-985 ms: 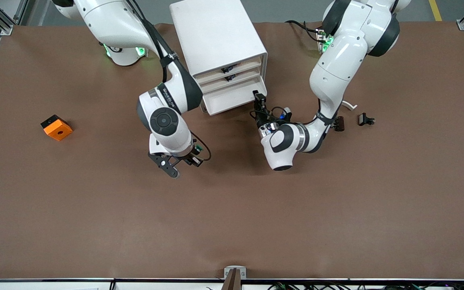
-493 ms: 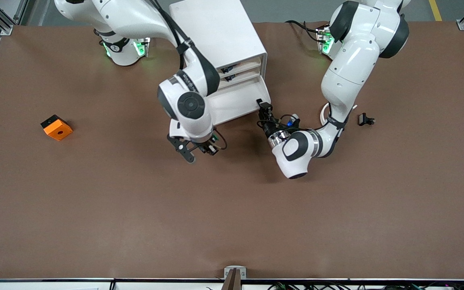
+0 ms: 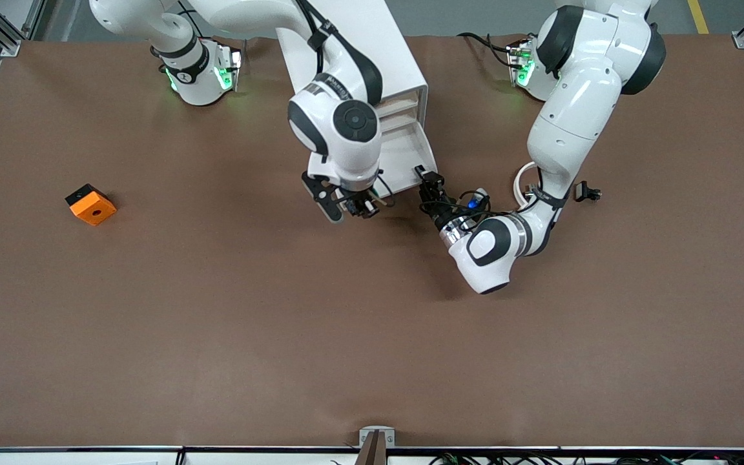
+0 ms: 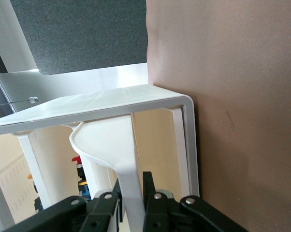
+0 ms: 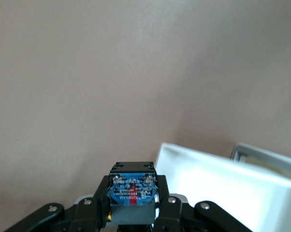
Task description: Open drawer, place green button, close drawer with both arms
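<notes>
The drawer (image 3: 405,155) stands pulled out of the white cabinet (image 3: 394,55), below two closed ones. My left gripper (image 3: 426,178) is at the front corner of the drawer. In the left wrist view its fingers (image 4: 148,181) flank the drawer's white curved handle (image 4: 103,145) and are opening around it. My right gripper (image 3: 354,206) hangs over the table, just off the front of the drawer at the right arm's end. It is shut on the button (image 5: 133,191), whose blue-labelled base faces the right wrist camera. The white drawer (image 5: 208,186) lies just ahead of it.
An orange block with a hole (image 3: 91,204) lies toward the right arm's end of the table. A small dark part (image 3: 586,191) and a white curved ring (image 3: 519,183) lie near the left arm's forearm. The left arm's wrist (image 3: 488,252) hangs low in front of the cabinet.
The left gripper has drawn the drawer farther out toward the front camera. The right arm has swung from over the table to the drawer's front, carrying the button.
</notes>
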Available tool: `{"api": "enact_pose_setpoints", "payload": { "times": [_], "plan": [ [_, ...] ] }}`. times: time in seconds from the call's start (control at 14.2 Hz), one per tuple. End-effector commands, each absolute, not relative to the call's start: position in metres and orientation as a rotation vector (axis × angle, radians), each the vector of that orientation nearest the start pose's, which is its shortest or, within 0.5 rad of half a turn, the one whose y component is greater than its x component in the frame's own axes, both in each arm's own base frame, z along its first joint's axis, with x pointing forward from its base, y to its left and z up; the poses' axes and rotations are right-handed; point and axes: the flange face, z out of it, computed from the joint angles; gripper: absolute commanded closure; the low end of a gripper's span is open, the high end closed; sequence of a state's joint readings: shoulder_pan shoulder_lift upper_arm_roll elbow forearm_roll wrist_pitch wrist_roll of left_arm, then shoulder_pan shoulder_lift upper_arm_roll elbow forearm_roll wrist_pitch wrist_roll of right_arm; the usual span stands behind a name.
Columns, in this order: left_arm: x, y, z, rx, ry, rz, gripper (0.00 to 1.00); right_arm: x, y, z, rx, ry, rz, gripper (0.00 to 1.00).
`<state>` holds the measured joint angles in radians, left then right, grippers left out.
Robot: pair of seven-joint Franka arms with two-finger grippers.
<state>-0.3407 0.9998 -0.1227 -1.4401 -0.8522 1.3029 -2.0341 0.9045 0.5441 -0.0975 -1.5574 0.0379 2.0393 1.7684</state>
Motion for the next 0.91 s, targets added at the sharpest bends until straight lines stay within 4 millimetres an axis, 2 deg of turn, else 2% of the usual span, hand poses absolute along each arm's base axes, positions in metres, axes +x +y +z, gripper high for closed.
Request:
{"api": "enact_pose_setpoints", "payload": {
  "times": [0.0,0.49,0.7,0.84],
  "plan": [
    [0.502,-0.349,0.112,-1.169,-1.602,1.553,0.00,0.442,0.527,0.334,-2.819,1.528,-0.069,1.00],
    [0.525,-0.347,0.129,-1.264,-1.650,1.558,0.00,0.410,0.546,0.321,-2.838,1.555,-0.089,1.00],
    [0.549,-0.338,0.148,-1.438,-1.649,1.593,0.00,0.399,0.554,0.318,-2.846,1.536,-0.082,1.00],
    [0.565,-0.322,0.159,-1.564,-1.640,1.615,0.00,0.394,0.558,0.310,-2.862,1.529,-0.075,1.00]
  ]
}}
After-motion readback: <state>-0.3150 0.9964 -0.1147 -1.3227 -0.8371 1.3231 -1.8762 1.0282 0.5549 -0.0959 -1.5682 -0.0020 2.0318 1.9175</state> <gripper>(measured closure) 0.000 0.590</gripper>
